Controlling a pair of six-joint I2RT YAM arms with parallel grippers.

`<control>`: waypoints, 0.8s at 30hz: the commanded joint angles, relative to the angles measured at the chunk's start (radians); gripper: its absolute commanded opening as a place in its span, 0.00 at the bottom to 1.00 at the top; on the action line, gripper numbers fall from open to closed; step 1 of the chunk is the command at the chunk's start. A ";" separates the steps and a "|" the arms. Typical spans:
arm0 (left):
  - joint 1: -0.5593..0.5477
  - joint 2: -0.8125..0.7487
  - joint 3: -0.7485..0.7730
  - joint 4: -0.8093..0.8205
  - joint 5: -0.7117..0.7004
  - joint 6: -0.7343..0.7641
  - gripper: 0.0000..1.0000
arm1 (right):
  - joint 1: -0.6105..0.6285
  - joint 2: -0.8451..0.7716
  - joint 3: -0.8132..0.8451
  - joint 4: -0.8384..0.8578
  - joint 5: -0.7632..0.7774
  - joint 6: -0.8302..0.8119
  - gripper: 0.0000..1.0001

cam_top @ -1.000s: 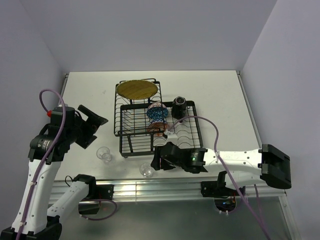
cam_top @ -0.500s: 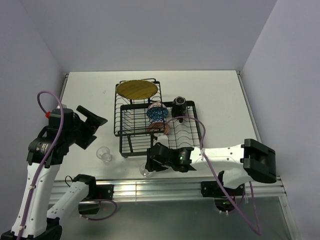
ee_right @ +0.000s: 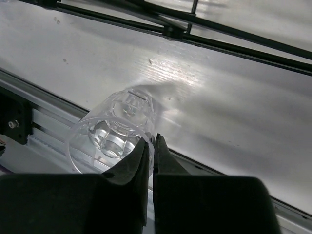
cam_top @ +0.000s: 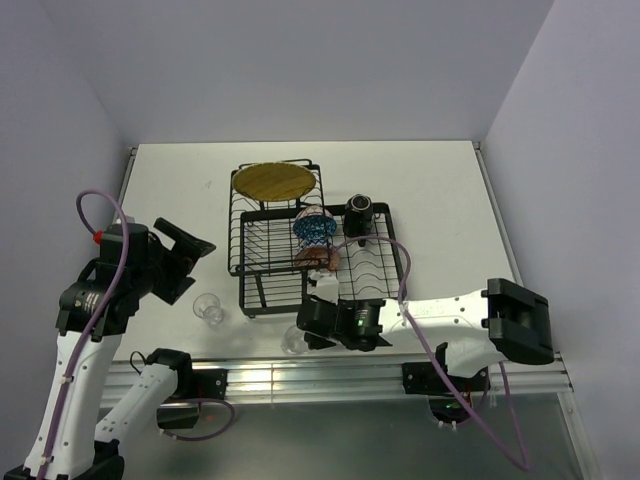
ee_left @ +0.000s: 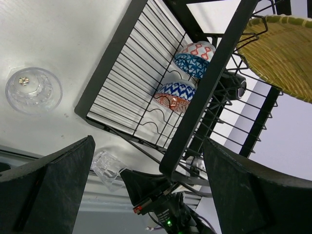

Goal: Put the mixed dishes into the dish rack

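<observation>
Near the table's front edge my right gripper (cam_top: pixel 303 335) (ee_right: pixel 152 146) is shut on the rim of a clear glass cup (cam_top: pixel 292 343) (ee_right: pixel 114 131), one finger inside and one outside. A second glass cup (cam_top: pixel 208 308) (ee_left: pixel 33 89) stands left of the dish rack (cam_top: pixel 270 255) (ee_left: pixel 219 63). The rack holds the yellow plate (cam_top: pixel 272 180) (ee_left: pixel 278 53) on its raised section, the blue bowl (cam_top: pixel 314 228) (ee_left: pixel 195 58), the orange-red bowl (cam_top: pixel 320 260) (ee_left: pixel 173 97) and the black mug (cam_top: pixel 359 212). My left gripper (cam_top: pixel 185 255) (ee_left: pixel 148 146) hovers open and empty to the left of the rack.
The aluminium rail (cam_top: pixel 330 375) runs along the front edge just below the held cup. The right arm's cable (cam_top: pixel 385 240) loops over the rack's right side. A rack bar (ee_right: pixel 219 31) crosses close above the cup in the right wrist view.
My right gripper dropped slightly at the glass cup and shut on its rim. The left arm shifted only slightly and stayed open.
</observation>
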 commanded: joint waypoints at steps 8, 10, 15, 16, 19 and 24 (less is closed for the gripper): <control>0.005 0.017 0.190 0.070 0.044 0.061 0.91 | 0.119 -0.446 -0.015 -0.186 0.176 -0.051 0.00; 0.005 0.029 0.226 0.104 0.058 0.075 0.91 | 0.117 -0.540 -0.018 -0.206 0.164 -0.090 0.00; 0.005 0.074 0.296 0.151 0.118 0.093 0.90 | 0.117 -0.698 0.077 -0.335 0.187 -0.153 0.00; 0.005 0.089 0.296 0.161 0.132 0.100 0.90 | 0.117 -0.704 0.118 -0.367 0.198 -0.159 0.00; 0.005 0.105 0.270 0.229 0.221 0.097 0.89 | 0.116 -0.692 0.213 -0.410 0.247 -0.186 0.00; 0.005 0.115 0.152 0.507 0.514 0.054 0.91 | 0.071 -0.600 0.452 -0.410 0.270 -0.278 0.00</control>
